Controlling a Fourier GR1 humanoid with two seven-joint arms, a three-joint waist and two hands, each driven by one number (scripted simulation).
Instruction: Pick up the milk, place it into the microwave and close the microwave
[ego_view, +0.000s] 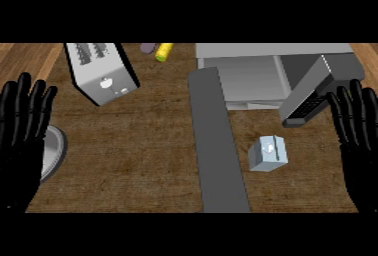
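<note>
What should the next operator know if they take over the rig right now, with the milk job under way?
Left robot hand: open, fingers up, at the view's left edge, holding nothing.
Right robot hand: open, fingers up, at the right edge, holding nothing.
Milk carton: on the counter, right of the grey strip, in front of the microwave, untouched.
Microwave door: open, swung out on the left.
Also there: toaster at upper left, plate partly under the left robot hand.
Done: nothing yet.
Left: pick up the milk carton, likely with the right robot hand, set it inside, close the door.
</note>
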